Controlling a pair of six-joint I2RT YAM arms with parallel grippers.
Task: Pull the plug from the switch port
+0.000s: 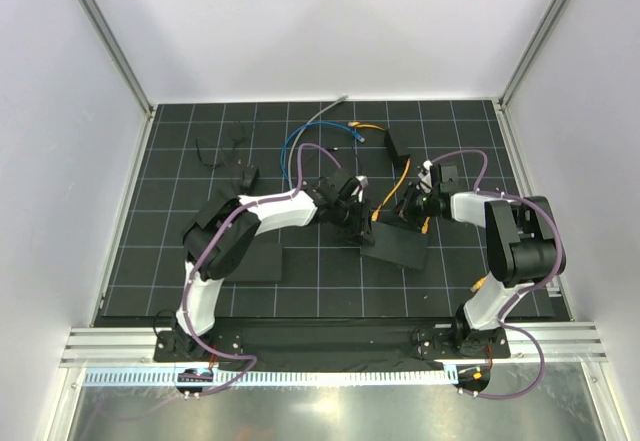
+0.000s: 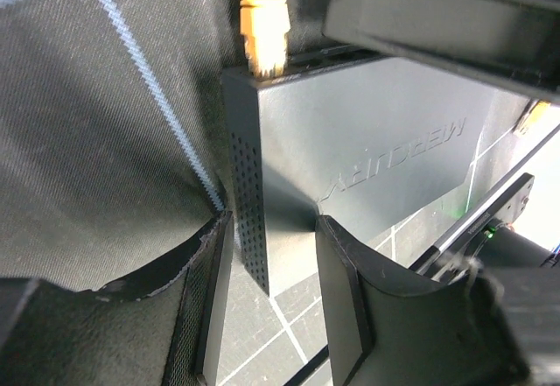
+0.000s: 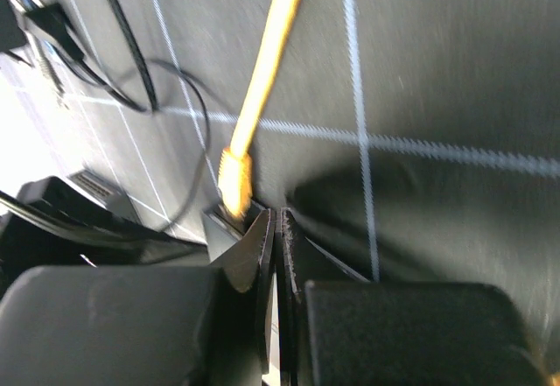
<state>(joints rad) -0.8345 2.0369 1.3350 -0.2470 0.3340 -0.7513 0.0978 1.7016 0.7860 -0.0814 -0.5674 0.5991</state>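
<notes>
In the left wrist view, the orange plug (image 2: 262,18) is at the top middle of the frame. Its tip is stuck into the top edge of the dark switch box (image 2: 376,141), so it is not pulled out. The box fills the middle of that frame and has the word MERCURY on its flat face, with rows of small holes down its thin side. The left gripper (image 2: 273,228) comes up from the bottom of the frame. Its two fingers (image 2: 206,307) stand apart, one on each side of the near corner of the box. I cannot tell if they squeeze the box or only sit beside it. In the right wrist view, the plug (image 3: 234,176) is a little left of the middle, and the thin orange cable (image 3: 267,62) runs from it up to the top of the frame. The right gripper (image 3: 276,215) is squeezed tight, with its tips pressed together just beside the bottom end of the plug. Nothing shows between the tips. Thin black wires (image 3: 131,45) curl in the upper left. From the top view, both grippers meet near the middle of the black grid mat (image 1: 170,211), left gripper (image 1: 352,219) and right gripper (image 1: 397,211) close together. A blue cable (image 1: 290,151) loops above them.
</notes>
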